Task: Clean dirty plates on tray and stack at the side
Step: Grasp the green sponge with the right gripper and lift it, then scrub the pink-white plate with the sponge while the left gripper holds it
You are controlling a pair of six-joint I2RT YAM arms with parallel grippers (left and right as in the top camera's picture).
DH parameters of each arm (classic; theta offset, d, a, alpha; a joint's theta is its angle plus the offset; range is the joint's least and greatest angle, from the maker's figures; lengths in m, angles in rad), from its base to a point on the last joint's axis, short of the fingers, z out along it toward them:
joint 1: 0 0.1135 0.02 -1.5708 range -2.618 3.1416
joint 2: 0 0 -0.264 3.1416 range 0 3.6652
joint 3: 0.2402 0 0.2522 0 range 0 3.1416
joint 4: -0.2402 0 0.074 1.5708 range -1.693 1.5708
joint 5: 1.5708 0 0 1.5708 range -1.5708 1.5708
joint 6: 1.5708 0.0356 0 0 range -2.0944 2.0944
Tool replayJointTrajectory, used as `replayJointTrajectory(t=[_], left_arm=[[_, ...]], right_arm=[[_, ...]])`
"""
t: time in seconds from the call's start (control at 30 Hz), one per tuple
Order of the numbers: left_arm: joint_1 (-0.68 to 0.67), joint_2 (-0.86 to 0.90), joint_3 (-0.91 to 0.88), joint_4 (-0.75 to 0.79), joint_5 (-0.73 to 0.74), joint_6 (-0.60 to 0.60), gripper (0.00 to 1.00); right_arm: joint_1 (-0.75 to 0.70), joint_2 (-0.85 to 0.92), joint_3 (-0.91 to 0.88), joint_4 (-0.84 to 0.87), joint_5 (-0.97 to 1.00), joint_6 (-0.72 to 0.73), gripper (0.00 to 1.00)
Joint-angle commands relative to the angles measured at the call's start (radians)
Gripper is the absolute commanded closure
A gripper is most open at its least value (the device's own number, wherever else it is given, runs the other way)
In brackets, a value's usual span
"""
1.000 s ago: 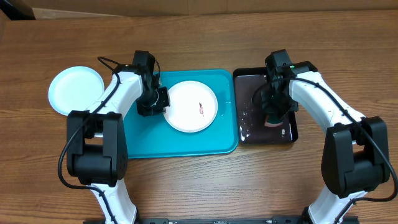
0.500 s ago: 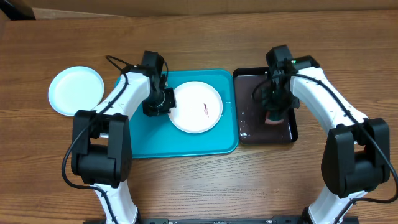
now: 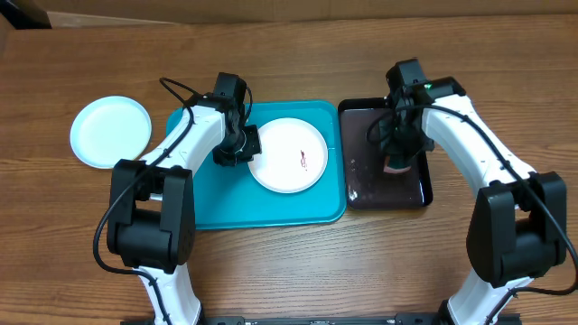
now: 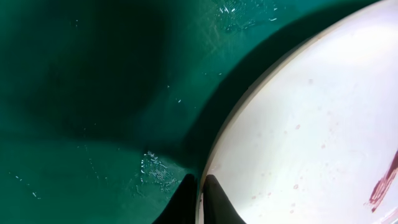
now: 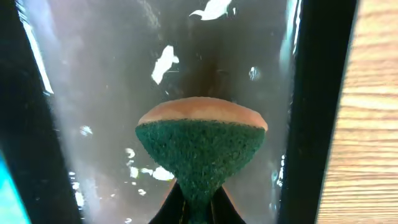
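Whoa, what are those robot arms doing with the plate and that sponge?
They are washing dishes. The left hand pinches the rim of the white plate, which has a red smear and lies on the turquoise tray. The right hand holds a green sponge at the wet black tray. A second plate sits on the table.

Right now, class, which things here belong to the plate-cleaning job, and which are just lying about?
In the job: smeared plate, pinched at its rim by the left end effector; blue tray; sponge in the right end effector; wet black tray; second plate on the table.
Lying about: tan cardboard past the table's far edge.
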Motion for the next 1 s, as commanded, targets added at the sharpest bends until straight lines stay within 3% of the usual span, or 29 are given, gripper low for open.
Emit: replayJointTrajectory(t=[0.0, 0.37, 0.43, 0.47, 0.5, 0.53, 0.57, 0.6, 0.97], left_arm=[[0.001, -0.019, 0.011, -0.006, -0.011, -0.01, 0.96], [-0.013, -0.019, 0.011, -0.031, 0.004, -0.061, 0.96], [-0.014, -0.019, 0.011, -0.018, -0.006, -0.06, 0.85], [-0.013, -0.019, 0.011, -0.01, -0.018, -0.059, 0.73], [-0.013, -0.019, 0.011, -0.003, -0.035, -0.058, 0.7], [-0.01, -0.019, 0.011, 0.003, -0.048, -0.058, 0.75], [-0.007, -0.019, 0.011, 0.005, -0.058, -0.058, 0.92], [-0.005, -0.019, 0.011, 0.005, -0.06, -0.058, 0.96], [-0.05, -0.019, 0.01, -0.05, 0.01, -0.047, 0.96]], right_arm=[[0.005, -0.029, -0.036, 0.013, -0.007, -0.004, 0.96], [0.005, -0.031, 0.237, -0.197, -0.011, -0.005, 0.96], [0.005, -0.031, 0.281, -0.225, -0.011, -0.005, 0.96], [0.005, -0.031, 0.294, -0.232, -0.011, -0.005, 0.96], [0.005, -0.031, 0.302, -0.236, -0.011, -0.005, 0.96], [0.005, -0.031, 0.303, -0.24, -0.011, -0.005, 0.96], [0.005, -0.031, 0.303, -0.244, -0.011, -0.005, 0.96], [0.005, -0.031, 0.301, -0.251, -0.011, -0.005, 0.96], [0.022, -0.031, 0.3, -0.268, -0.045, -0.008, 0.96]])
